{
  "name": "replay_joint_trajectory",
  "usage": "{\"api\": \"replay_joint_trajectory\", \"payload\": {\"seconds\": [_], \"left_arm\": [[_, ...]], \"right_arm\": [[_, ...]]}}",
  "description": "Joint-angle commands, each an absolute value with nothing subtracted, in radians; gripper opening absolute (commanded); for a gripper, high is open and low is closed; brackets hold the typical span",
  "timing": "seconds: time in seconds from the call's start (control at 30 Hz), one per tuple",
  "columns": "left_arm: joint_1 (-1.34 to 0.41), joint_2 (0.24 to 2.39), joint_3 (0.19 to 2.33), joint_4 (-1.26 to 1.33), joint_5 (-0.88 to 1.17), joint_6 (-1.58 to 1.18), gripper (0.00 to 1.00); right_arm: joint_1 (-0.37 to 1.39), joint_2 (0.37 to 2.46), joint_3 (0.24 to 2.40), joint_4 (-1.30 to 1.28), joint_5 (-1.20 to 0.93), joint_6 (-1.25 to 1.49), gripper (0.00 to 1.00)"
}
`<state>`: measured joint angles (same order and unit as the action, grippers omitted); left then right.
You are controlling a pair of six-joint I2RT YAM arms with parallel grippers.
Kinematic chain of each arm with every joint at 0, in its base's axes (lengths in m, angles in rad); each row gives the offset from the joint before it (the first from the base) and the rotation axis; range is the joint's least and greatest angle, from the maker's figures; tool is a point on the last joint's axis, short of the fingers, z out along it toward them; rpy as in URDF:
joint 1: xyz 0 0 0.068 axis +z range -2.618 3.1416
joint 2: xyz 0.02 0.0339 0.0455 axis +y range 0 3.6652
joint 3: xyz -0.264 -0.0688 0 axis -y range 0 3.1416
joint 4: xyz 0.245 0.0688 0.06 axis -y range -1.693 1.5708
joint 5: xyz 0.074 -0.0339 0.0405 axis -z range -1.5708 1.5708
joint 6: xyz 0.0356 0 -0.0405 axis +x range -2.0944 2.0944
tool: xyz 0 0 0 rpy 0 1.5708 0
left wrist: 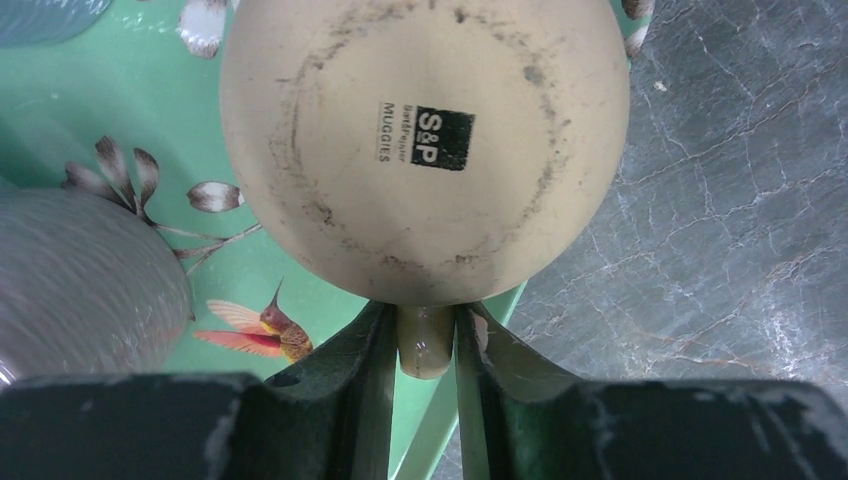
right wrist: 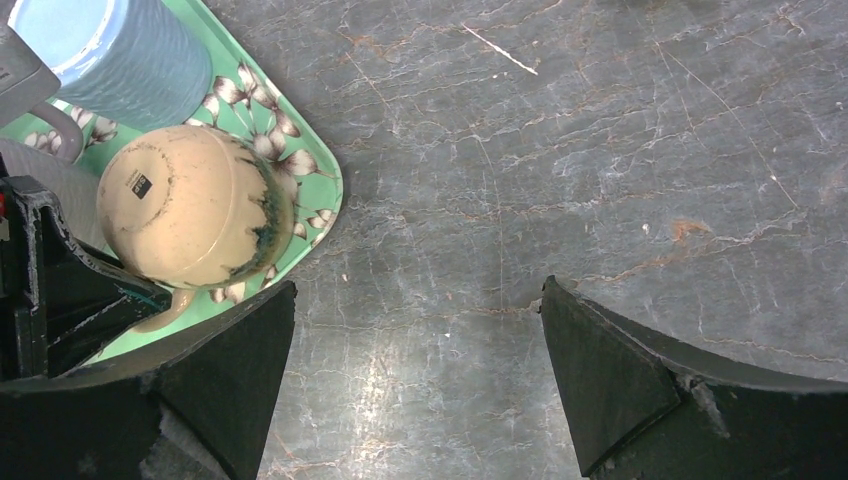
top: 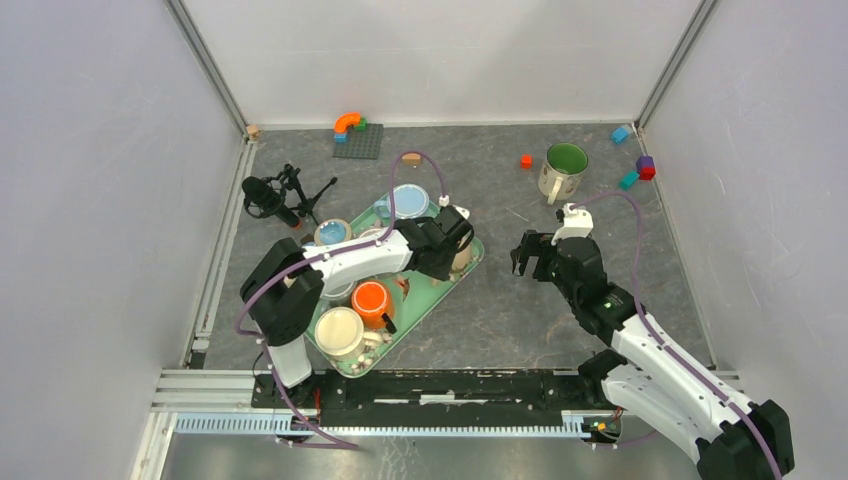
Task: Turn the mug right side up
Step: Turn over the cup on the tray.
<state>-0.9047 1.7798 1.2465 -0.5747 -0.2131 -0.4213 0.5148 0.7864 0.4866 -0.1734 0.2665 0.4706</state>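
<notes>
Grey marbled table (top: 520, 310) carries a green flowered tray (right wrist: 325, 170), and near its far right corner the beige mug (left wrist: 420, 140) stands upside down, its handle (left wrist: 424, 357) pinched between the fingers of the left gripper (left wrist: 425, 330), while the right gripper (right wrist: 415, 300) hovers wide open over the table just beside the tray.

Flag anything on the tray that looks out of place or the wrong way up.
The beige mug at the right corner of the tray sits upside down, its stamped base facing up. The left gripper pinches its handle. Other mugs on the tray are upside down too.
</notes>
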Motion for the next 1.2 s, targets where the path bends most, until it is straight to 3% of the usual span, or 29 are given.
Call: {"api": "replay_joint_trajectory", "payload": {"seconds": [0.0, 0.27, 0.7, 1.17], "left_arm": [[-0.904, 1.805, 1.284, -0.538, -0.256, -0.360, 0.27], [-0.906, 1.780, 1.262, -0.493, -0.294, -0.368, 0.03], [-0.897, 1.604, 1.167, -0.296, -0.248, -0.512, 0.02], [-0.869, 1.551, 1.102, -0.129, -0.140, -0.684, 0.02]], "right_arm": [[0.511, 0.783, 0.482, -0.142, 0.257, 0.485, 0.98], [0.511, 0.781, 0.479, -0.132, 0.223, 0.481, 0.98], [0.510, 0.803, 0.408, 0.073, -0.065, 0.547, 0.97], [0.510, 0.820, 0.334, 0.203, -0.192, 0.648, 0.97]]}}
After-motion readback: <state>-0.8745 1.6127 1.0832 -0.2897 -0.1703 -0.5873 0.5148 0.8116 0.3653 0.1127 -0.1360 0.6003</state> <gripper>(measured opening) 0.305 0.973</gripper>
